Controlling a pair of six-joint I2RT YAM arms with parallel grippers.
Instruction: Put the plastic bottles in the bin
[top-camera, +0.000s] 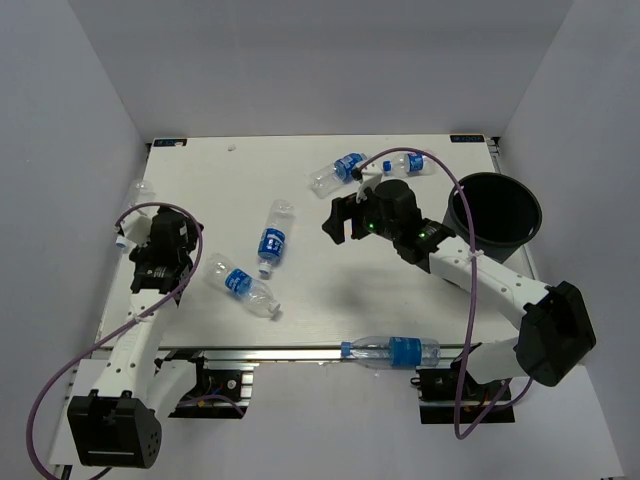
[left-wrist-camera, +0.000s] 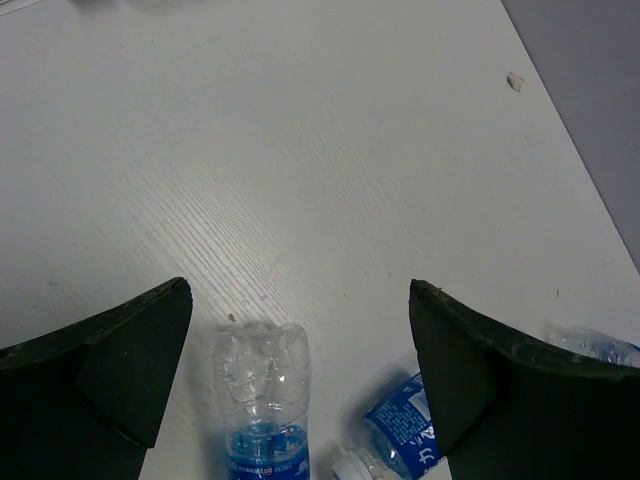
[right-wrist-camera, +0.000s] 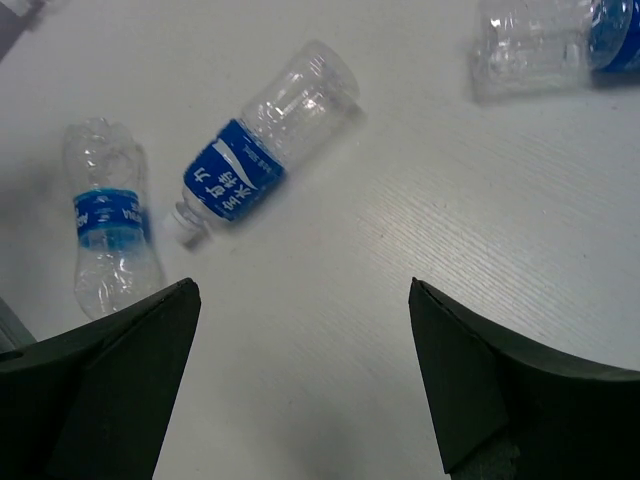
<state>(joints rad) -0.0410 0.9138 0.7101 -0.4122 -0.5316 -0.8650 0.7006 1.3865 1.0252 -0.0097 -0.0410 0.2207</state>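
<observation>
Bottles (top-camera: 271, 238) lie loose across the table (top-camera: 330, 310): two mid-frame, two at the top, one along the bottom edge. Your bin (top-camera: 497, 205) sits upright at the right of the top view. Right gripper (right-wrist-camera: 300, 290): jaws wide apart, nothing held, bare tabletop between them, two bottles upper left in its wrist view. Left gripper (left-wrist-camera: 300, 290): also spread, empty, one clear bottle (left-wrist-camera: 265, 400) showing low in frame between the fingers (left-wrist-camera: 110, 370), another lower right.
</observation>
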